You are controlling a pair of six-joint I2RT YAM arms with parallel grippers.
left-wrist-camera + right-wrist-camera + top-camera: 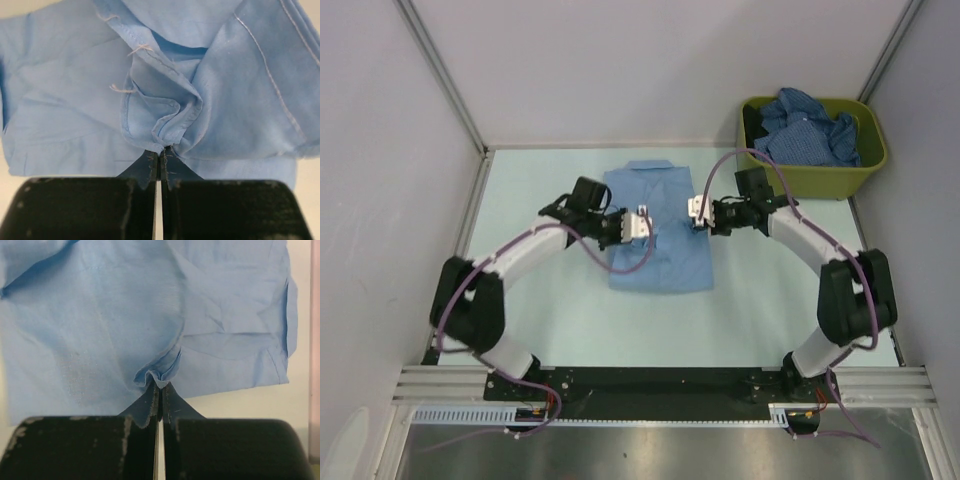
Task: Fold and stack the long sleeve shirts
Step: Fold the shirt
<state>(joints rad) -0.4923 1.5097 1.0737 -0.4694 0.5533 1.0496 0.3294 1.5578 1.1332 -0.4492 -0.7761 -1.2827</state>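
Note:
A plain light blue long sleeve shirt [660, 255] lies partly folded at the table's middle, collar toward the far side. My left gripper [642, 224] is over its left part, shut on a pinch of its cloth [165, 135]. My right gripper [697, 208] is at the shirt's right edge, shut on a fold of the same shirt [160, 372]. Darker blue patterned shirts [810, 130] lie crumpled in the olive-green bin [840, 178] at the far right.
Grey walls stand close at the left, back and right. The pale table [520, 320] shows on both sides of the shirt and toward the near edge. The arm bases sit on a black rail [650, 385].

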